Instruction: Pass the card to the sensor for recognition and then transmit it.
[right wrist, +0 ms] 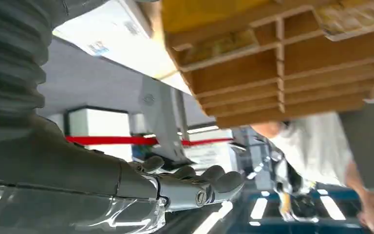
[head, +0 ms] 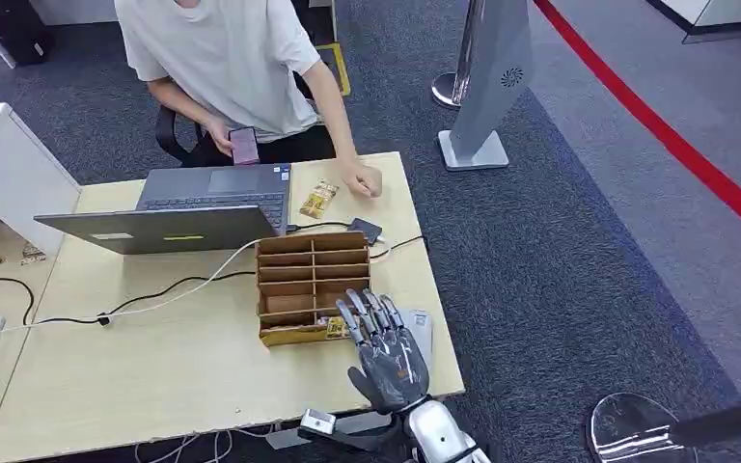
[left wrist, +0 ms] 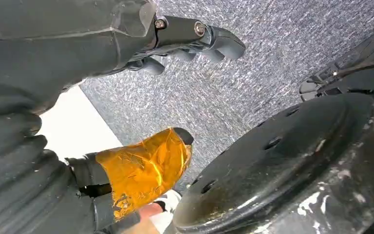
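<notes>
My right hand (head: 387,351) hovers over the table's near right corner, fingers stretched out and apart, holding nothing. Its fingertips (head: 365,304) reach the near right corner of a wooden slotted rack (head: 311,275). A yellow patterned card (head: 333,330) lies in the rack's nearest row, just under those fingertips. A second patterned card (head: 316,200) lies flat near the seated person's fist. A small black device (head: 365,230) with a cable sits behind the rack. The right wrist view shows the rack (right wrist: 282,63) and my extended fingers (right wrist: 195,187). My left hand (left wrist: 126,117) hangs over carpet, empty, its thumb (left wrist: 143,168) wrapped in orange tape.
A person (head: 232,58) sits at the far side of the table (head: 154,367), holding a phone (head: 244,145). An open laptop (head: 183,207) stands left of the rack, and cables (head: 154,294) cross the tabletop. A white flat object (head: 423,326) lies beside my right hand.
</notes>
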